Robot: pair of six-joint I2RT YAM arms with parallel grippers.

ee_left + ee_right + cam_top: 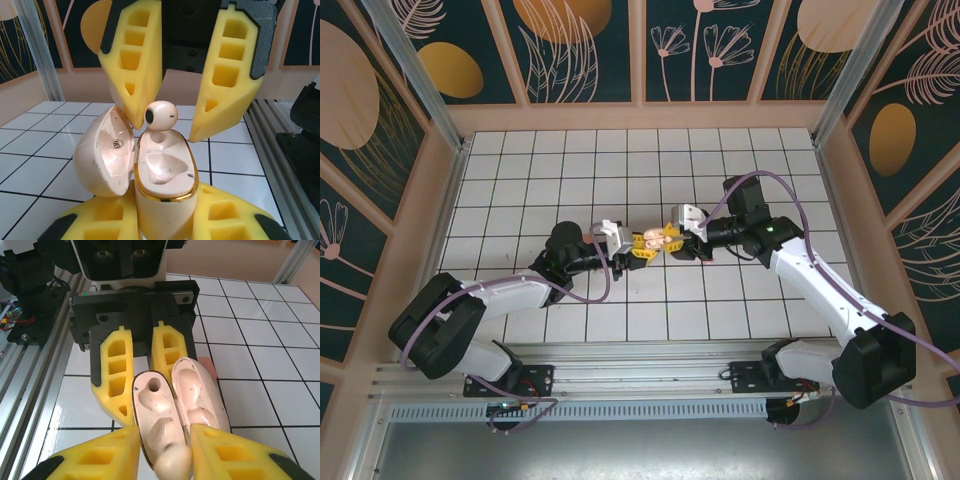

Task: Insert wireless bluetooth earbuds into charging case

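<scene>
The pale beige charging case (162, 200) stands upright with its lid (105, 155) swung open, and my left gripper (162, 222) is shut on its body. One pale beige earbud (161, 117) stands stem-down in the case's far socket; the near socket is empty. My right gripper (164, 435) hangs over that earbud (172, 462), open, with one finger touching it and a gap on the other side. From above, both grippers meet at the case (655, 240) at mid-table.
A small pinkish-red piece (209, 367) lies on the white tiled floor (260, 355) just behind the case lid (197, 395). Wooden walls (640, 115) ring the floor. A metal rail (650, 385) runs along the near edge.
</scene>
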